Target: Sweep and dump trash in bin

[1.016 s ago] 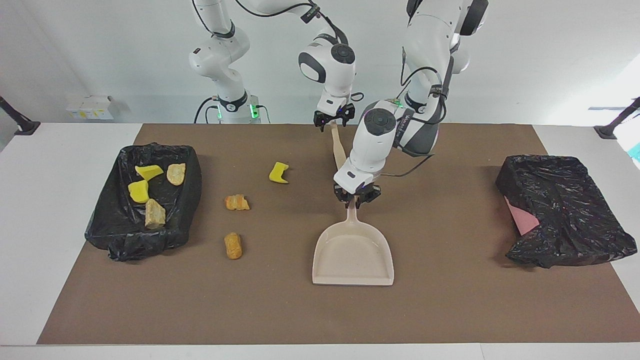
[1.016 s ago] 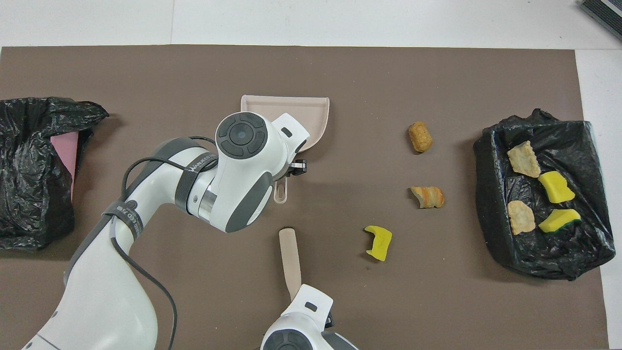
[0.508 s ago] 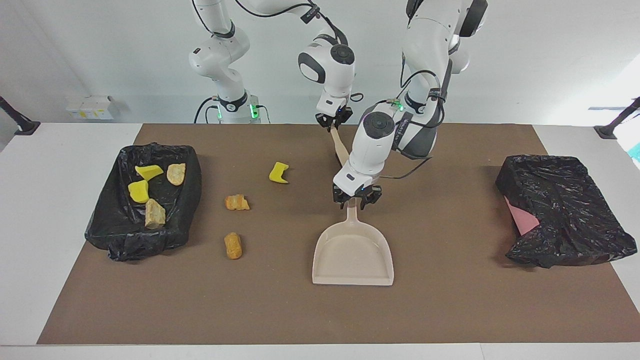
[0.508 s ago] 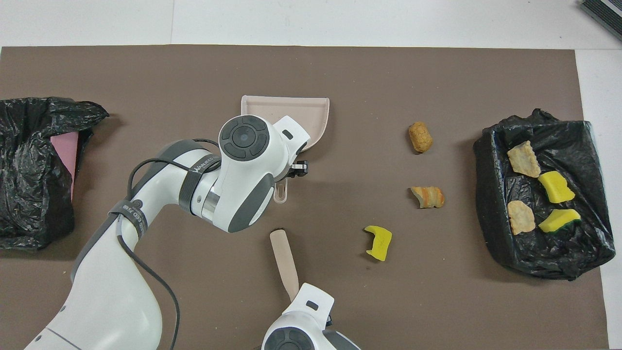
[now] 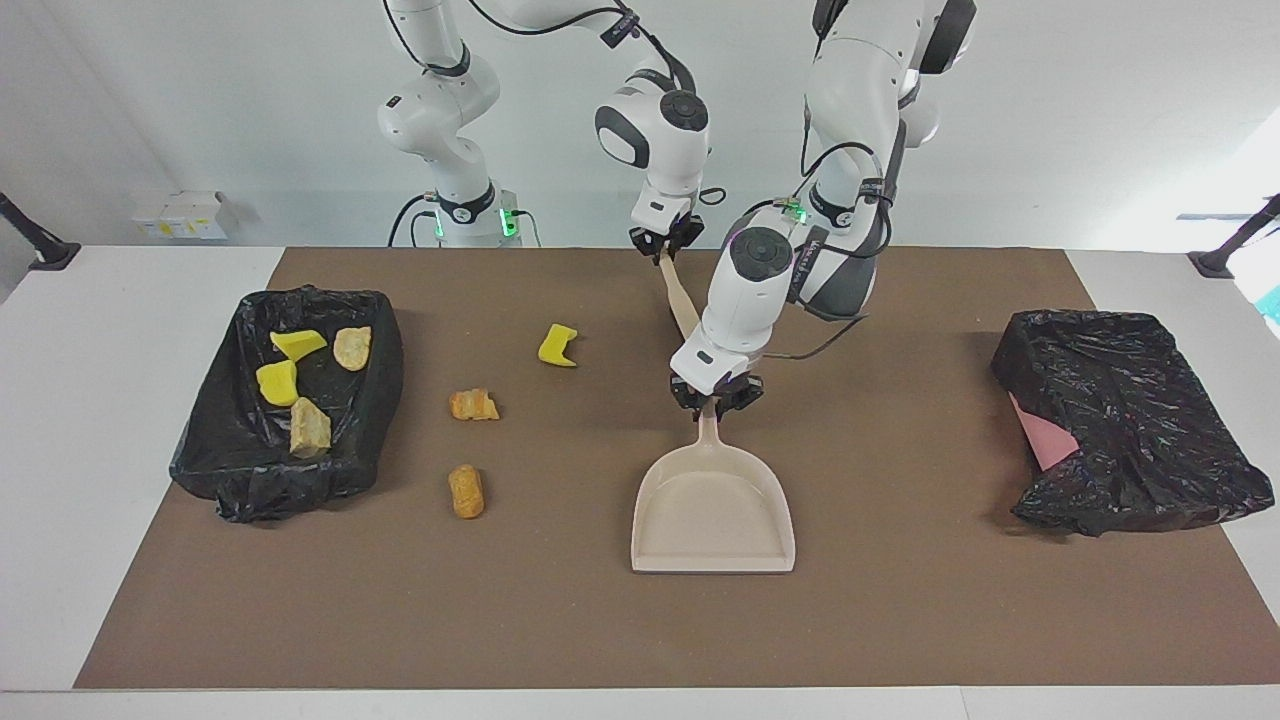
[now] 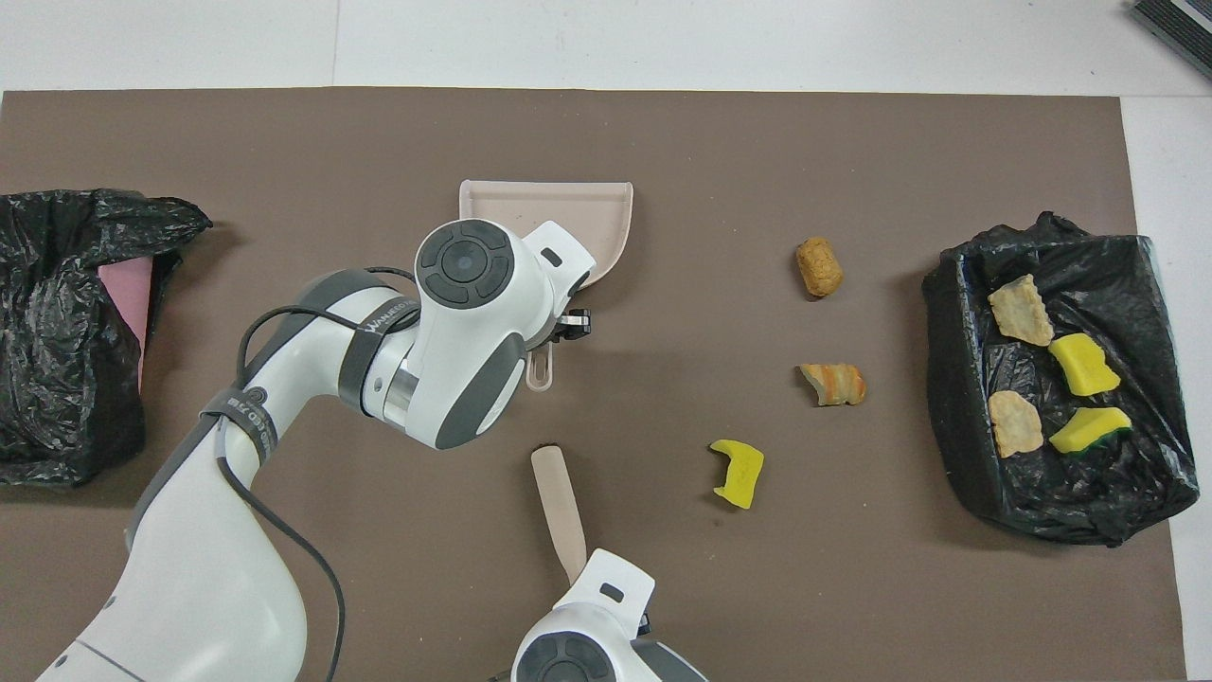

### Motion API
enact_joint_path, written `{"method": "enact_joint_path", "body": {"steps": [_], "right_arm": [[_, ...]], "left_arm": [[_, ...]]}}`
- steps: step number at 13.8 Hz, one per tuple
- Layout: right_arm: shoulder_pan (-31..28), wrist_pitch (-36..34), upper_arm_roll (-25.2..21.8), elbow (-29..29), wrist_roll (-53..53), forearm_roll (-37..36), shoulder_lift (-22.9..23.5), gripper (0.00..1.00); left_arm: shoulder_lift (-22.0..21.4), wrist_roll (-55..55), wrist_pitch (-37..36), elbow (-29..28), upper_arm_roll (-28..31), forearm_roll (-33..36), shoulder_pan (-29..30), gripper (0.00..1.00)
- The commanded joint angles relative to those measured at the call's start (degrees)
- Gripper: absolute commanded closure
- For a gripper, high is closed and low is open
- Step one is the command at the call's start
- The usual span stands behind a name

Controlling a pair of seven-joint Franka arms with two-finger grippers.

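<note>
Trash is the subject here: seven small scraps, four already lying inside a black-lined bin (image 5: pixel 290 400) at the right arm's end of the brown mat (image 5: pixel 900 620), three loose on the mat. The dustpan serves as the landmark for everything else.

The mat covers most of the white table. A second bin (image 5: pixel 1130 420), wrapped in a crumpled black bag with a pink corner showing, sits toward the left arm's end, well apart from the dustpan. The beige dustpan (image 5: pixel 712 515) lies flat near the middle of the mat, its open mouth pointing away from the robots and its handle pointing toward them.

The left gripper (image 5: pixel 716 393) is clamped on the dustpan's handle. The right gripper (image 5: pixel 664 240) hangs nearer the robots than the dustpan, closed on the top of a beige sweeper paddle (image 6: pixel 561 507) whose blade slants down toward the mat.

The three loose scraps lie between the dustpan and the filled bin: a yellow sponge chunk (image 5: pixel 558 345) nearer the robots than the dustpan's tray, a striped orange pastry lump (image 5: pixel 473 404) level with its handle, and an orange roll (image 5: pixel 466 491) level with its tray.

By my reading, both tools are now in hand and a fresh sweep is about to start. The next move likely calls for turning the dustpan's mouth toward the loose scraps and bringing the paddle round to push them in.
</note>
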Motion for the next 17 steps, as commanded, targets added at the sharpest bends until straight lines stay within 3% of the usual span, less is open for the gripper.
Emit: {"method": "enact_joint_path", "body": {"steps": [1,7,11,14,17], "right_arm": [[-2.0,-2.8,0.0,0.2,3.7,1.2,-3.3,1.00],[-11.3,-15.0,-0.1,0.2,7.7,-4.4,-12.3,1.00],[-13.5,-22.9,0.0,-0.5,15.1,-7.3,-14.1,1.00],[-16.9,-23.7,0.0,-3.9,17.2,-7.3,-15.8,1.00],[-19.3,-23.9,0.1,-8.1,18.1,-6.8,-18.5,1.00]], "left_arm": [[-2.9,5.9,-5.5,1.8,0.2,0.7,2.3,1.00],[-8.8,28.8,-18.6,0.7,0.4,0.6,6.2,1.00],[-16.8,40.3,-17.9,-9.0,0.5,0.9,8.1,1.00],[-24.2,49.2,-15.4,-18.2,0.4,0.9,10.8,1.00],[-28.4,56.2,-13.6,-25.1,0.5,1.0,11.1,1.00]]}}
